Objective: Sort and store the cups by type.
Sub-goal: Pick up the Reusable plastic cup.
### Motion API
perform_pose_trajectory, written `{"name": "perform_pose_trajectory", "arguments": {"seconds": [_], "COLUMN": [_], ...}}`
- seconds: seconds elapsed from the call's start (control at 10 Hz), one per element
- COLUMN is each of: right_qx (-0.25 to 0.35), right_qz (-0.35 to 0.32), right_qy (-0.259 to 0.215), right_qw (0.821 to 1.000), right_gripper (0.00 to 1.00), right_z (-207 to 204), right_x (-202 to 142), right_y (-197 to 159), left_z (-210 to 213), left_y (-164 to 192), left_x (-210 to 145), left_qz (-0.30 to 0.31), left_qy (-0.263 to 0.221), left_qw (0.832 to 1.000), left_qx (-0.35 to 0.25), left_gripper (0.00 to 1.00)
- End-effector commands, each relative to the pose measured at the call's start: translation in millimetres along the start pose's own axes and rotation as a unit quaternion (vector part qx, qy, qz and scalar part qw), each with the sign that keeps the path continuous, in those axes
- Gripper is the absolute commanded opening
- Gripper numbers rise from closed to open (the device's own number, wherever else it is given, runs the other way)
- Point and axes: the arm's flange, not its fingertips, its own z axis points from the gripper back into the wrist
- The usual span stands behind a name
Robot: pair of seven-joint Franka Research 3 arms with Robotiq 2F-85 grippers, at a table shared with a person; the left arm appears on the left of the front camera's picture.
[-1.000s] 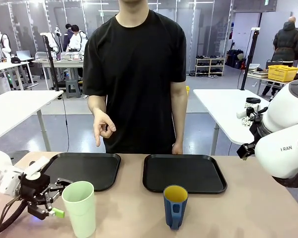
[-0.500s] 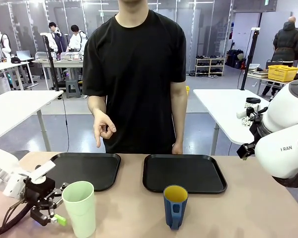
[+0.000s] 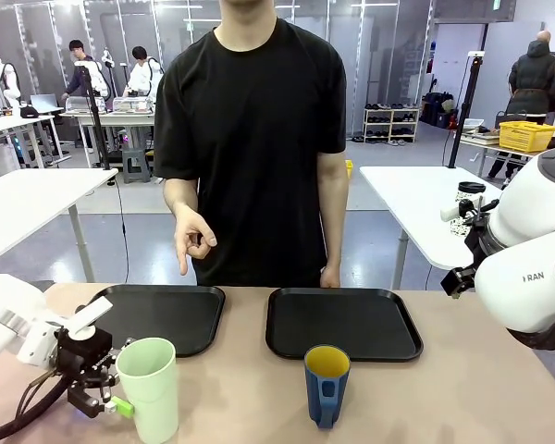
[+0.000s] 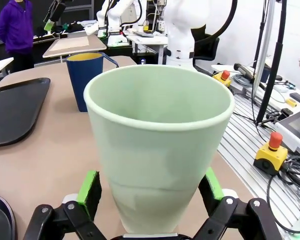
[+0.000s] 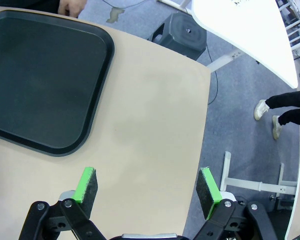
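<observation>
- Person stood at far side of table (image 3: 472, 388), 1 hand (image 3: 194, 239) raised above left tray (image 3: 157, 316).
- 2 black trays lay side by side at far edge; right tray (image 3: 351, 322) bare.
- Pale green tumbler (image 3: 150, 388) stood upright at near-left, in front of left tray.
- Dark blue mug (image 3: 326, 384) stood upright just in front of right tray, handle toward robot.
- Left gripper (image 4: 150, 186): jaws wide, pads flanking tumbler base; contact unclear.
- Right gripper (image 5: 147, 189): jaws wide, nothing held, over bare table beside right tray.

In the lab I operate, white tables (image 3: 28, 199) flank a grey floor (image 3: 139, 245); a shoe rack (image 3: 390, 125) stands by glass partitions (image 3: 375, 46), yellow crate (image 3: 525, 136) at right.
</observation>
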Motion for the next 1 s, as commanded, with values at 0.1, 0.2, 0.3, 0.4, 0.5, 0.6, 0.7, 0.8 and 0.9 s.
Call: {"name": "perform_pose_trajectory", "arguments": {"seconds": [0.1, 0.2, 0.3, 0.4, 0.5, 0.6, 0.7, 0.8, 0.9], "right_qx": [-0.001, -0.001, -0.001, -0.001, -0.001, -0.001, -0.001, -0.001, -0.001], "right_qz": [0.001, 0.001, 0.001, 0.001, 0.001, 0.001, 0.001, 0.001, 0.001], "right_qy": [0.0, 0.0, 0.0, 0.0, 0.0, 0.0, 0.0, 0.0, 0.0], "right_qw": [1.0, 1.0, 1.0, 1.0, 1.0, 1.0, 1.0, 1.0, 1.0], "right_gripper": [1.0, 1.0, 1.0, 1.0, 1.0, 1.0, 1.0, 1.0, 1.0], "right_z": [-0.8, -0.8, -0.8, -0.8, -0.8, -0.8, -0.8, -0.8, -0.8], "right_x": [-1.4, -1.4, -1.4, -1.4, -1.4, -1.4, -1.4, -1.4, -1.4], "right_y": [-0.7, -0.7, -0.7, -0.7, -0.7, -0.7, -0.7, -0.7, -0.7], "left_z": [-15.8, -18.2, -19.2, -20.2, -22.1, -22.2, -23.2, -25.2, -26.7], "left_y": [-14.6, -14.4, -15.1, -16.0, -18.1, -20.9, -22.8, -24.5, -26.0], "left_x": [-51.3, -51.6, -52.1, -52.3, -53.2, -53.2, -54.1, -55.9, -57.6], "left_qz": [-0.035, -0.037, -0.041, -0.042, -0.041, -0.038, -0.034, -0.029, -0.028], "left_qy": [-0.023, -0.03, -0.035, -0.038, -0.04, -0.043, -0.038, -0.035, -0.035], "left_qw": [0.999, 0.998, 0.998, 0.998, 0.997, 0.997, 0.997, 0.996, 0.996], "left_qx": [-0.015, -0.029, -0.032, -0.037, -0.046, -0.054, -0.064, -0.071, -0.08], "left_gripper": [1.0, 1.0, 1.0, 1.0, 1.0, 1.0, 1.0, 1.0, 1.0]}}
